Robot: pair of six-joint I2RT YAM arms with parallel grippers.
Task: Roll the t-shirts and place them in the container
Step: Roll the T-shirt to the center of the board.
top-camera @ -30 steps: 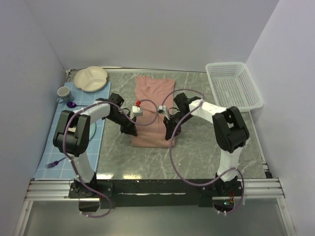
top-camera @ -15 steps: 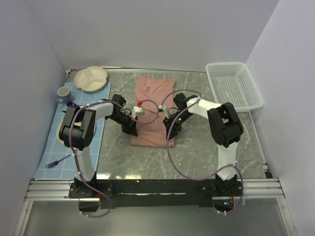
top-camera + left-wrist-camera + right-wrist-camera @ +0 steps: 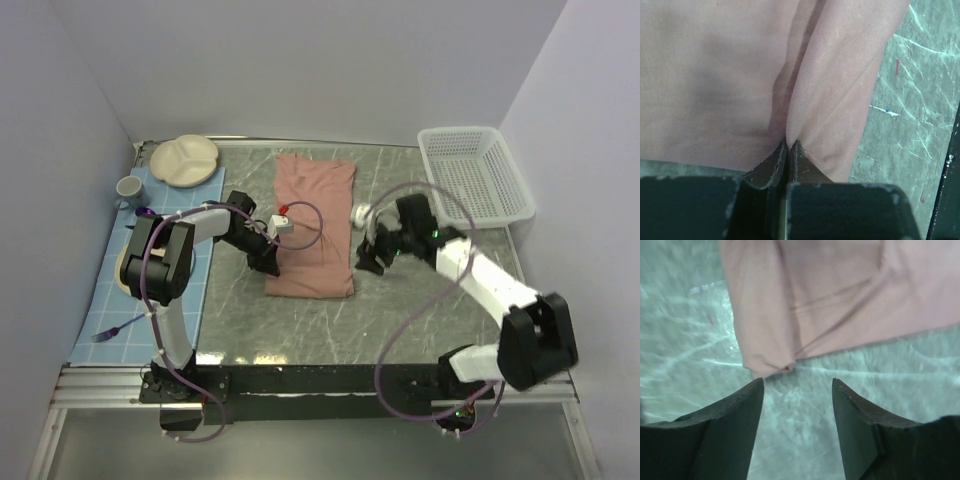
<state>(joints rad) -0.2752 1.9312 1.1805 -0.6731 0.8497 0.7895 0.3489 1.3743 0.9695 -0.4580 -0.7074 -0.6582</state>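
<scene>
The salmon-pink t-shirt [image 3: 313,225] lies folded into a long strip on the marble table, running from the back toward the front. My left gripper [image 3: 268,265] sits at the strip's front left corner, shut on a pinch of the t-shirt [image 3: 835,100] cloth; the left gripper [image 3: 789,144] has its jaws pressed together around a fold. My right gripper [image 3: 368,262] stands just right of the shirt's right edge, off the cloth. In the right wrist view the right gripper [image 3: 797,385] is open with bare table between its fingers and a t-shirt [image 3: 840,295] corner just beyond them.
A white mesh basket [image 3: 475,178] stands at the back right. On the left lies a blue mat [image 3: 125,290] with a cream divided plate [image 3: 184,159], a cup [image 3: 129,188] and a purple utensil [image 3: 108,332]. Purple cables loop over both arms.
My right gripper let go of the shirt's front right corner, opened, and drew up and back to the right over bare table. The left gripper stays shut on the left corner.
</scene>
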